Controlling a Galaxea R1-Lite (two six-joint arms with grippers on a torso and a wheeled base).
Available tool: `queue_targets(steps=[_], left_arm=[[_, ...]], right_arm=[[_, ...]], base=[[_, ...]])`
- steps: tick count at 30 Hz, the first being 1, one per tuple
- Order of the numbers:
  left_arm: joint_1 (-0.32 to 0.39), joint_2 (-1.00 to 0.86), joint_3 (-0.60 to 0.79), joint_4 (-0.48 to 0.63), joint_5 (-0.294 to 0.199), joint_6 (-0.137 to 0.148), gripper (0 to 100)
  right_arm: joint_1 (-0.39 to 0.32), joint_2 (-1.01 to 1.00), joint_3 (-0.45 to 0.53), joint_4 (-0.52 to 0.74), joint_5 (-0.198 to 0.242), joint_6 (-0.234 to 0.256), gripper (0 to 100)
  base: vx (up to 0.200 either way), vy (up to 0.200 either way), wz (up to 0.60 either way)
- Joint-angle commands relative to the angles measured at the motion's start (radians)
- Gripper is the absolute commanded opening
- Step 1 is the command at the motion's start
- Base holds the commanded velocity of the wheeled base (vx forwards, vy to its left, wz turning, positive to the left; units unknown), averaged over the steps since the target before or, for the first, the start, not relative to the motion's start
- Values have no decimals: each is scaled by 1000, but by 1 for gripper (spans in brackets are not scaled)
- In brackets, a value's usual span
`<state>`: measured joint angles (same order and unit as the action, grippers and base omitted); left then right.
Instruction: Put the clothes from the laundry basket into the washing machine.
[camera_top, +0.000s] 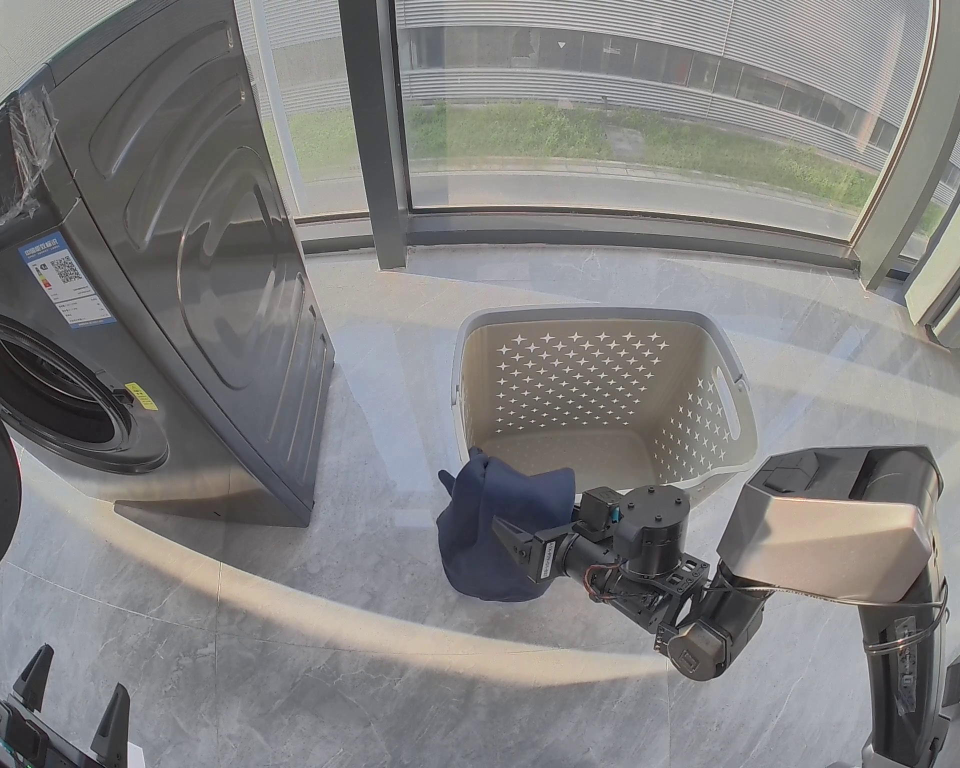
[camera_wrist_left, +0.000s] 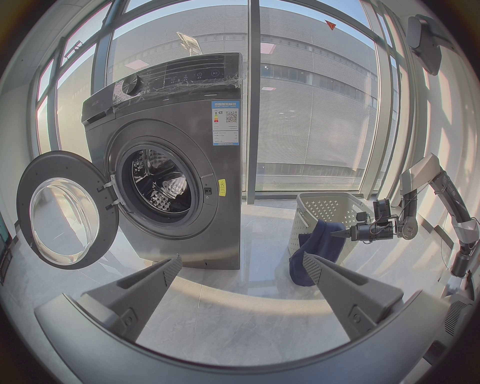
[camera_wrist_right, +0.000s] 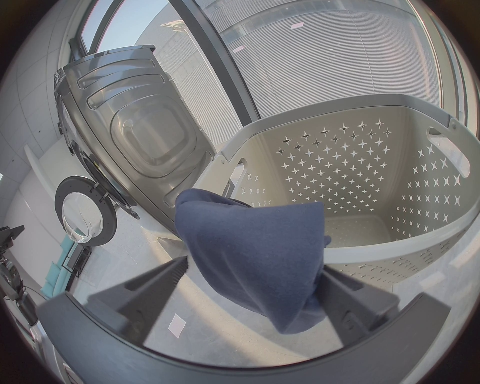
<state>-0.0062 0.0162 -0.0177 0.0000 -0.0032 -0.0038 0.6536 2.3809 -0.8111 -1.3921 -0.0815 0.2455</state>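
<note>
- Right pincer (camera_top: 512, 540) sits at the laundry basket's (camera_top: 600, 318) near corner. Its fingers are spread wide on either side of a navy blue garment (camera_top: 478, 565), and I see no clamp on the cloth.
- That garment is draped over the basket's rim at the corner closest to the washing machine (camera_top: 200, 260). It hangs down the outside wall toward the floor (camera_top: 350, 630). I can't tell whether it touches the tiles.
- From the right wrist, the cloth covers the tip of one finger.
- My left pincer (camera_wrist_left: 240, 260) is held low with its fingers apart, well apart from the basket and facing the machine's front.
- The machine's round door (camera_wrist_left: 65, 210) is swung fully open, and the steel drum (camera_wrist_left: 160, 185) is in plain sight.
</note>
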Motion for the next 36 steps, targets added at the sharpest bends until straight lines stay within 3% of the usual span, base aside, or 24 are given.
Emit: queue_targets(steps=[1, 10, 21, 22, 36], left_arm=[[0, -12, 16, 0, 0, -1, 100], [0, -12, 16, 0, 0, -2, 100], [0, -12, 16, 0, 0, -2, 100], [0, -12, 16, 0, 0, -2, 100], [0, -12, 16, 0, 0, -2, 100]], right_arm=[[6, -2, 4, -10, 2, 0, 0], [26, -6, 13, -19, 6, 12, 0], [15, -38, 153, -48, 8, 12, 0], [15, -38, 153, -56, 8, 11, 100], [0, 51, 56, -54, 19, -2, 100]], base=[[0, 0, 0], [0, 0, 0], [0, 0, 0], [0, 0, 0], [0, 0, 0]])
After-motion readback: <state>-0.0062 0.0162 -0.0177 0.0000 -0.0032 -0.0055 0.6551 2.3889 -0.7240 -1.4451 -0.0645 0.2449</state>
